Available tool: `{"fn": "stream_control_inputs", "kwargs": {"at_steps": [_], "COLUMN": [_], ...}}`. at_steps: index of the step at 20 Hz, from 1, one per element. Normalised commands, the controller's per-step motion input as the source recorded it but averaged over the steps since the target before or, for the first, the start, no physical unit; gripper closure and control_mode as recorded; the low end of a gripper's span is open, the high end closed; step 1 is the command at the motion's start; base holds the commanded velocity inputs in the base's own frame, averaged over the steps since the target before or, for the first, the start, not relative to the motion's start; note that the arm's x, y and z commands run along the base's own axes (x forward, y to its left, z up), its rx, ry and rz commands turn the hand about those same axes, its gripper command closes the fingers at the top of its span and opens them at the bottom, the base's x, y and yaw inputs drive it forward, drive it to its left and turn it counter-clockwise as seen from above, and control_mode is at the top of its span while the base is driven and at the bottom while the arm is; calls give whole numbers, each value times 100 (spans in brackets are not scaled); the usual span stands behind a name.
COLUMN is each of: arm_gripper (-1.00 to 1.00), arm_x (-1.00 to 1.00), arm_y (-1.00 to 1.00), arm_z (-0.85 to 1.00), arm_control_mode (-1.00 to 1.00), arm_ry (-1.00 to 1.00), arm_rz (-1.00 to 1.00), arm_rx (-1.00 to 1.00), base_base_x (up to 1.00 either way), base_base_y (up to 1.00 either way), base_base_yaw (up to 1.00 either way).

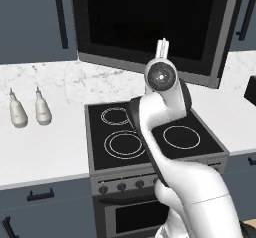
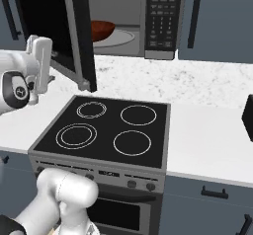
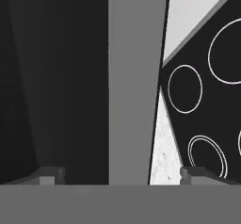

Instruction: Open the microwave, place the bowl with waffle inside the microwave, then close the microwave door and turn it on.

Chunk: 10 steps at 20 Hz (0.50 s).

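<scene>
Already loaded, the microwave [image 2: 123,19] waits to be shut: closing the door is the step in hand.
Inside, the bowl [image 2: 102,30] sits on the glass turntable; whether the waffle is in it I cannot tell. The microwave door [image 2: 64,34] stands partly open over the stove [image 2: 106,130]. In the hand view the gripper [image 3: 122,175] has its jaws apart, astride the door's grey steel edge, clamped on nothing. Next, I judge, the arm must push the panel round until it latches, then reach for the button panel [image 2: 162,17] at the right.
</scene>
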Motion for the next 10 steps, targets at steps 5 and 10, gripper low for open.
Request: {"fn": "stream_control_inputs", "kwargs": {"at_steps": [5, 10], "arm_gripper": [-100, -100], "arm_x": [99, 86], "arm_y": [-26, -28], "arm_z": [2, 9], "arm_control_mode": [-100, -100], "arm_ry": [-1, 0], "arm_rz": [26, 25], "arm_rx": [24, 22], "base_base_x": [0, 0], "base_base_y": [0, 0], "base_base_yaw": [0, 0]}}
